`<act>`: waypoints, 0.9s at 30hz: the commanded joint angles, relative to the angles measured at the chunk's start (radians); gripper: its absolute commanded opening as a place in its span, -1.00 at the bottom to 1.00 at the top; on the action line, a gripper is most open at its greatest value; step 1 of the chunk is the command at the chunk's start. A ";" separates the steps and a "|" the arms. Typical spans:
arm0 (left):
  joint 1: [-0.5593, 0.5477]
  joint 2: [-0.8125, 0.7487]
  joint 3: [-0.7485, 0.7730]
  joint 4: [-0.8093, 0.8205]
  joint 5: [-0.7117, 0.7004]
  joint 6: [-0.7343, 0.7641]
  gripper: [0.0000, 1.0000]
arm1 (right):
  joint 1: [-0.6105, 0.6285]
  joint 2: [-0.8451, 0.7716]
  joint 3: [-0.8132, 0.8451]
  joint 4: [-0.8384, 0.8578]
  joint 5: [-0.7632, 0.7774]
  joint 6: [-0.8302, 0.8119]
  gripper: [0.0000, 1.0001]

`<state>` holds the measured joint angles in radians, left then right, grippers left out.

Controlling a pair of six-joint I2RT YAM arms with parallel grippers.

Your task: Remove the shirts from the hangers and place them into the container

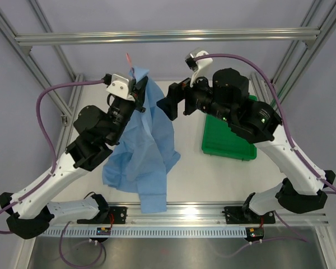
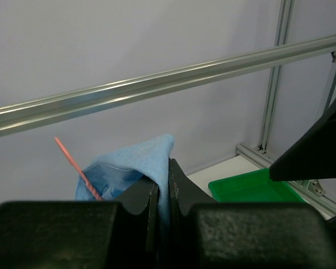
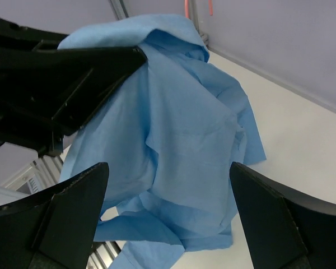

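Overhead: left tool holds the blue shirt high near its collar, so the cloth hangs full length over the desk. The pink hanger pokes out above. Green tray sits far right.

Left wrist: jaws pinched tight on a cloth fold.

Right wrist: right tool gapes wide, holding nothing, facing the drape, probably to strip it off.

1 shirt, 1 hanger, 1 tray, 1 L arm, 1 R arm
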<state>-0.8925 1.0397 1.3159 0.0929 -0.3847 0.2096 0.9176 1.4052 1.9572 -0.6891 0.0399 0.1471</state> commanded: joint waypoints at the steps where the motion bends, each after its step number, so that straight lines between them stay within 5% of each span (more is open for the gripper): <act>1: -0.023 0.009 -0.001 0.129 -0.080 0.043 -1.00 | 0.032 0.047 0.051 -0.089 0.095 -0.027 0.99; 19: -0.039 0.158 0.075 0.139 -0.138 0.091 -1.00 | 0.233 0.051 0.036 -0.098 0.287 -0.058 0.98; 27: -0.042 0.142 0.082 0.128 -0.132 0.083 -1.00 | 0.248 -0.029 -0.177 0.016 0.388 -0.064 0.87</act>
<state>-0.9272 1.2163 1.3415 0.1532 -0.5056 0.2871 1.1542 1.4242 1.8320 -0.7372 0.3492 0.1036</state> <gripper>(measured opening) 0.095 0.938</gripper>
